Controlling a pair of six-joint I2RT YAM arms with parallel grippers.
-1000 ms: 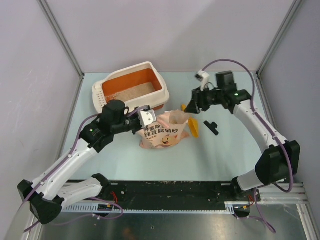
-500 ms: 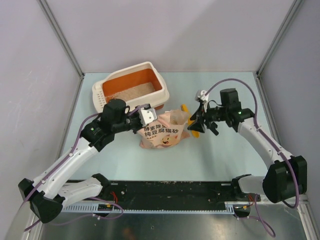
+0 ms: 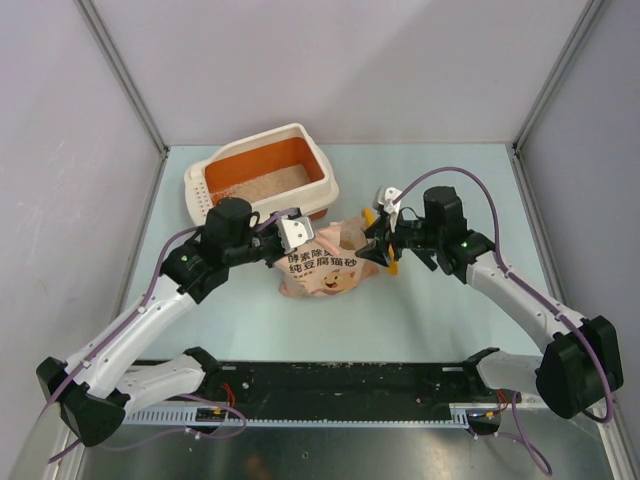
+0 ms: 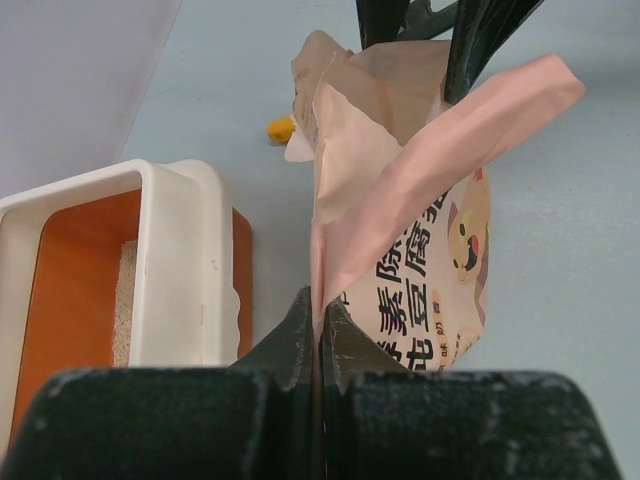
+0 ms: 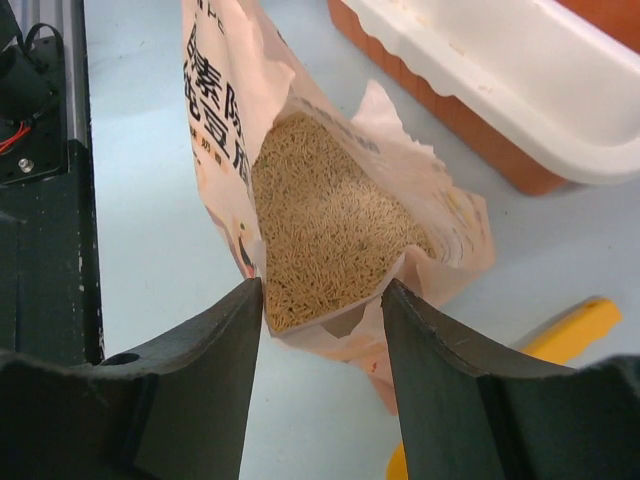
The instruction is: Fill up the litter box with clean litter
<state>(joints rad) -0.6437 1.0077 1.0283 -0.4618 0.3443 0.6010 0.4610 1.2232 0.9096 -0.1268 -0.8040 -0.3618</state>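
Right hand [image 5: 322, 292] has swung in, straddling clean litter [image 5: 330, 220] in the bag [image 5: 215, 70].

Pale blue tabletop [image 3: 450, 330], plain lilac-grey walls [image 3: 350, 60]

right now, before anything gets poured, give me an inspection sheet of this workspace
surface: pale blue table, flat and matte
job's things: litter box at back left, thin patch of clean litter inside; more fills the open bag
clutter: yellow scoop lying to the right of the bag
grippers: left gripper shut on the bag's top edge; right gripper open, astride the bag's mouth
cables: purple cable loops over the right arm, clear of the bag
surroundings: plain walls, metal frame post
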